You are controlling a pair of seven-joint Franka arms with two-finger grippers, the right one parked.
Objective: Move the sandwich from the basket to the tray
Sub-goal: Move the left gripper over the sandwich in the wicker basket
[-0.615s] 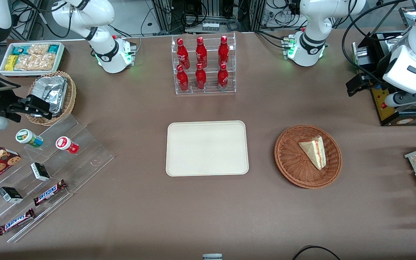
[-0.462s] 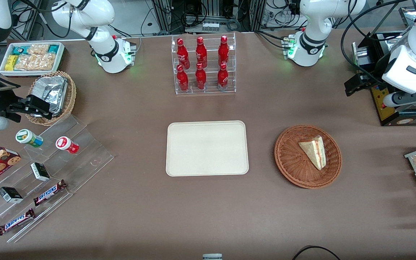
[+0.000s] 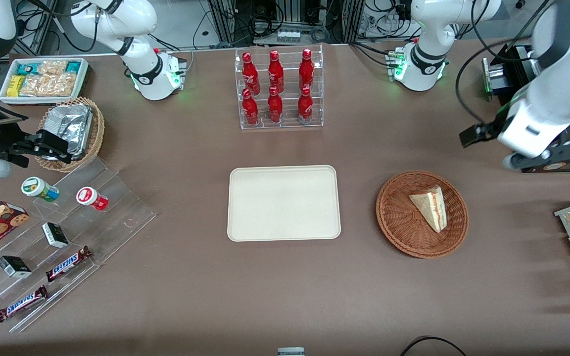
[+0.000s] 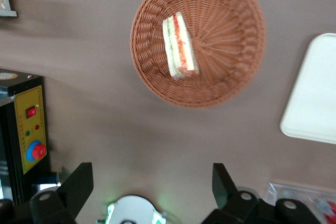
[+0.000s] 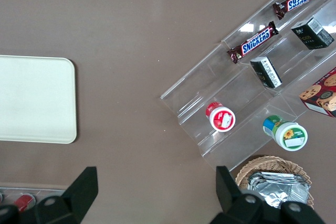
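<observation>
1. Sandwich (image 3: 430, 207) is lying on its side in the wicker basket (image 3: 403, 232), cut edge with the red filling showing, toward the working arm's edge of the weave.
2. Basket is sitting on the brown table (image 3: 285, 287), beside the cream tray (image 3: 284, 202), not touching it.
3. Tray is lying flat, nearer the front camera than the rack of red bottles (image 3: 277, 89).
4. Gripper (image 4: 152, 182) is hovering above the table near the basket, fingers (image 4: 79, 182) standing wide apart, gripping nothing; height is probably well above the rim, hard to judge.
</observation>
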